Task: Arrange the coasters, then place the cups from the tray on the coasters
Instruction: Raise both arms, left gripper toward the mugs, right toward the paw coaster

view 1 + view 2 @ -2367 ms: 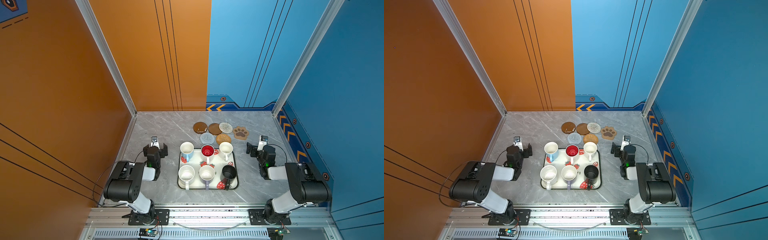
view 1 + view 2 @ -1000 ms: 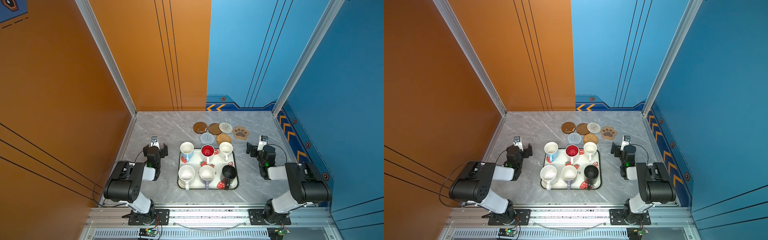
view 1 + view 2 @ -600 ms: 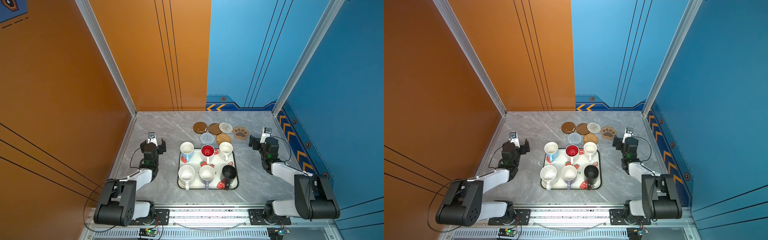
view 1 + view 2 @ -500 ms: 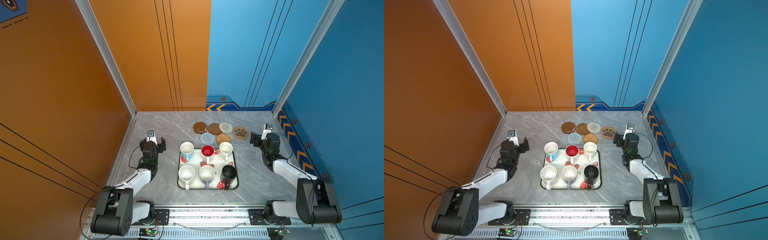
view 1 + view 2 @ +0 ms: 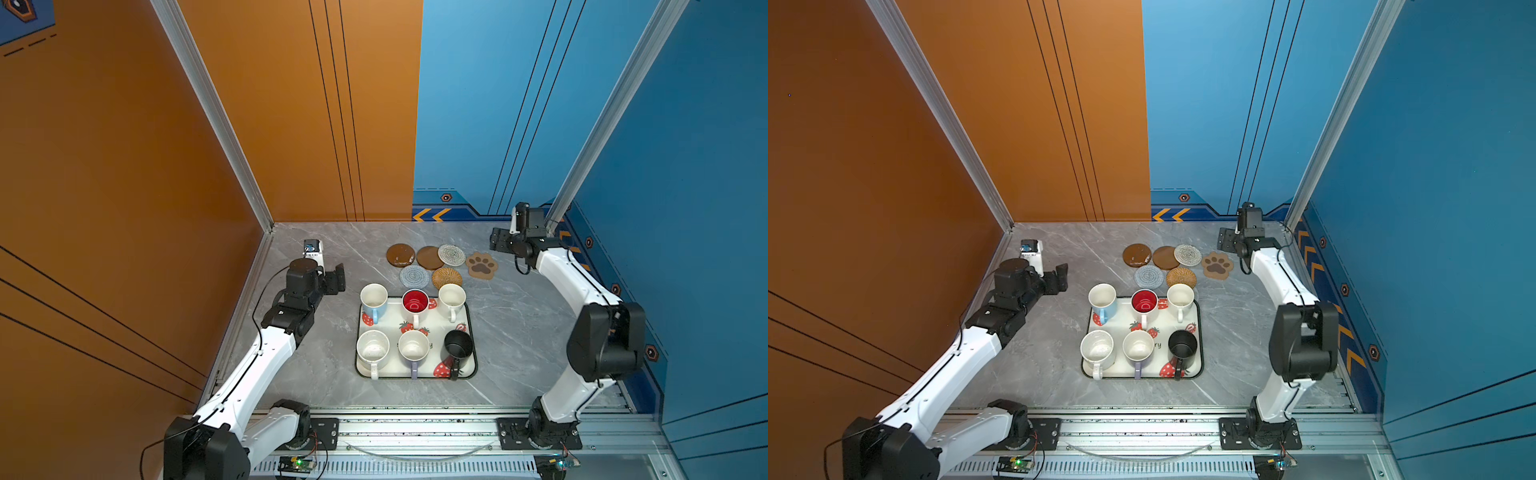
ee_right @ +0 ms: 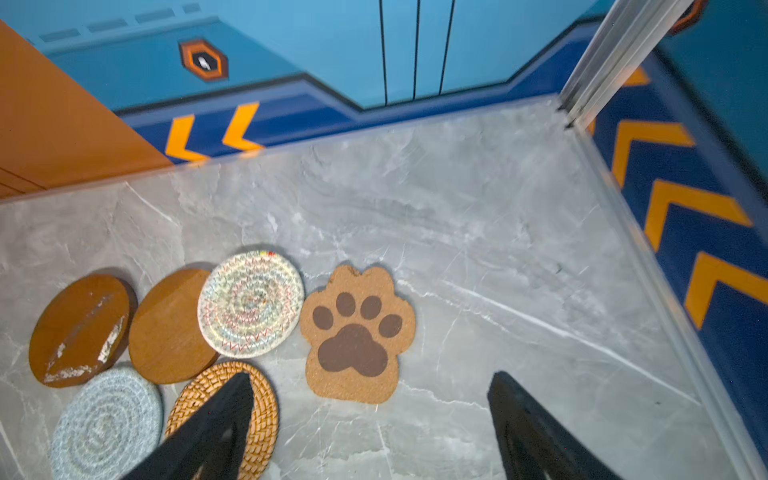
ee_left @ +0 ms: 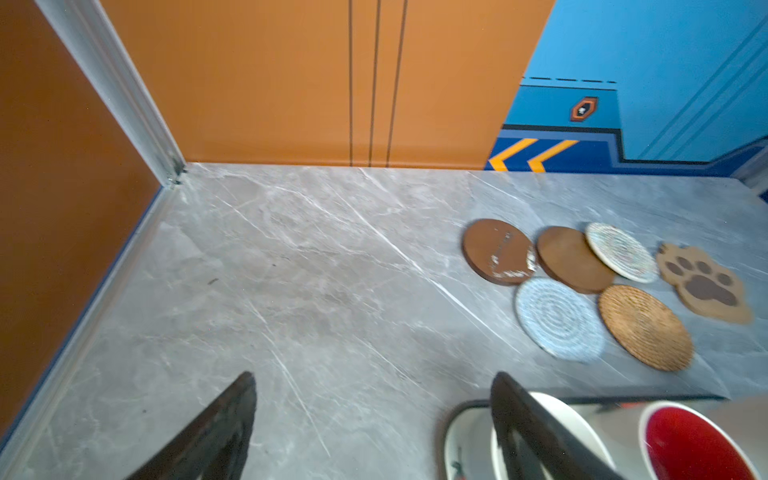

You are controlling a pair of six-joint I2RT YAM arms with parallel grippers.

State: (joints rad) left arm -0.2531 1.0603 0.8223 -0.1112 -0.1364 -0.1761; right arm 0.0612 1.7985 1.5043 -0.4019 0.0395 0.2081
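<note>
Progress check, biggest first. The grey marble table point(image 5: 519, 332) is mostly bare, esp. the left half, so there's plenty of room to spread things. The strawberry tray point(image 5: 436, 328) sits centre-bottom in both top views w/ all six mugs on it. Back row is the light blue mug point(image 5: 373, 298), red-inside mug point(image 5: 415, 301) and cream mug point(image 5: 451, 297). Front row is the speckled white mug point(image 5: 372, 350), lavender mug point(image 5: 413, 346) and black mug point(image 5: 458, 344). So step 2 hasn't begun.

The L gripper point(image 5: 337, 279) hangs mid-left, near the tray's upper-left corner, over bare table. The left wrist view shows its jaws spread wide w/ nothing between. The R gripper point(image 5: 498, 243) is up by the back right corner, just right of the coasters, jaws likewise apart and empty.

All six coasters are bunched just above the tray, centre frame. The top row is the scuffed brown disc point(image 5: 400, 254), plain brown disc point(image 5: 429, 257), multicolour woven round point(image 5: 451, 254) and paw-print cork coaster point(image 5: 481, 265). Below them are the grey woven round point(image 5: 414, 276) and rattan round point(image 5: 446, 278). The multicolour round lies on the plain disc's edge, and the rest touch or nearly do. That's too tight for mugs imo, so the arranging is yet to do, then six mug transfers.
</note>
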